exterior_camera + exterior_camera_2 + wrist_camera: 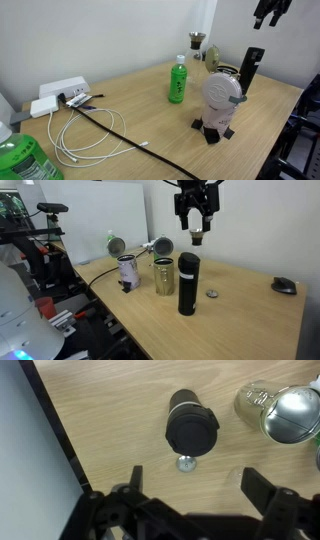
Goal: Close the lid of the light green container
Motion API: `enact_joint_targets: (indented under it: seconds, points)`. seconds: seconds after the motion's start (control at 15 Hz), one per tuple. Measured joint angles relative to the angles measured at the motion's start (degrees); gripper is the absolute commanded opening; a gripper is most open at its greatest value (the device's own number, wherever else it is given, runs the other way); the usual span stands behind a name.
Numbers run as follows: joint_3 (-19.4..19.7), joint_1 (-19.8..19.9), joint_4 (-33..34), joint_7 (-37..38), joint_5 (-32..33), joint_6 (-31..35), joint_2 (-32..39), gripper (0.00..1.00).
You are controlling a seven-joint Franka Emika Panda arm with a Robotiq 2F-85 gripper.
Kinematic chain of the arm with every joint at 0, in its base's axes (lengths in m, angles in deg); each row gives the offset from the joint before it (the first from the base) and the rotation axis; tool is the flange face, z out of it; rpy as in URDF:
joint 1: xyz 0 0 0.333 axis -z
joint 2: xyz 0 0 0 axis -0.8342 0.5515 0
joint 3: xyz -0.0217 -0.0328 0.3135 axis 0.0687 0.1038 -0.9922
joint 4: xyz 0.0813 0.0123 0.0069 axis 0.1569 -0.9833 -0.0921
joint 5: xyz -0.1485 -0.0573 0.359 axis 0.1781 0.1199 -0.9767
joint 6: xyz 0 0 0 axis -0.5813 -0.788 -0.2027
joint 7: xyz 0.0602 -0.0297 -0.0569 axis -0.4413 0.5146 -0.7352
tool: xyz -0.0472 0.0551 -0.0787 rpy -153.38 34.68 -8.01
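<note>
The light green container [163,277] is an upright, pale yellow-green canister in the middle of the wooden table. Its round silvery lid [160,248] stands open above it. In the wrist view the container's rim [254,402] and lid [294,412] sit at the upper right. My gripper [195,225] hangs high above the table, open and empty, over a tall black tumbler [188,283]. In the wrist view the jaws [195,485] are spread wide below the tumbler's top [190,428]. The gripper also shows at the top right of an exterior view [270,10].
A small round metal lid [186,463] lies beside the tumbler. A slim green bottle [177,80], a pale pink canister with its round lid open, a big green bottle [25,160], a power strip [60,90] with cables and a mouse [285,284] share the table.
</note>
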Motion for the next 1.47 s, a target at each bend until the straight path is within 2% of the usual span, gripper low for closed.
enact_joint_targets:
  seconds: [0.33,0.8,1.47]
  points:
    - [-0.5,-0.5,0.1,0.4,-0.4,-0.1,-0.1,1.0]
    - [-4.5,-3.4,0.9,6.8,-0.4,-0.1,-0.3,1.0]
    - [-11.5,-4.3,1.7,26.9,3.2,-3.8,-0.3,1.0]
